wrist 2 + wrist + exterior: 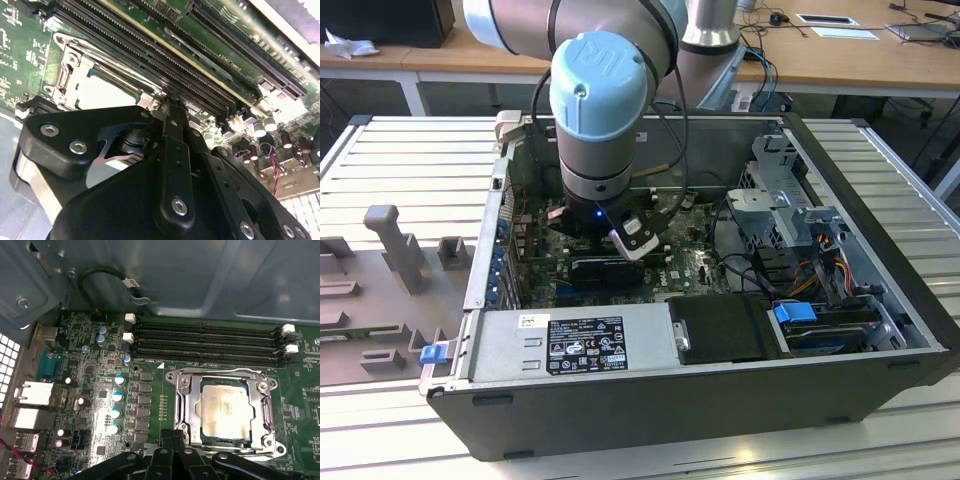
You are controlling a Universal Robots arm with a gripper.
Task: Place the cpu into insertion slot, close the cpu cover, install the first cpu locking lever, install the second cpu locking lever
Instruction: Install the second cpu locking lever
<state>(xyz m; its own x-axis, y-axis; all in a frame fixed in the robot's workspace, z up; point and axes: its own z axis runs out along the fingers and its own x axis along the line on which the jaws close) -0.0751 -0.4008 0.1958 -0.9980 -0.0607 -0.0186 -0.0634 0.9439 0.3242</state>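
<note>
First wrist view: cpu (223,412) seated in insertion slot (182,412), cpu cover (222,376) down around it. Gripper (172,440) pressed together just beside the slot. Judged lever step in hand; needs careful downward press.

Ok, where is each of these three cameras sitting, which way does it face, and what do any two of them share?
Exterior view: off the arm, above the open computer case, looking down into it; the arm's blue-capped joint blocks the middle.
First wrist view: on the arm, facing the motherboard; the cpu sits in the insertion slot, gripper at the edge.
Second wrist view: on the arm, close behind the gripper, memory slots beyond.
Both wrist views share cpu and memory slots.
</note>
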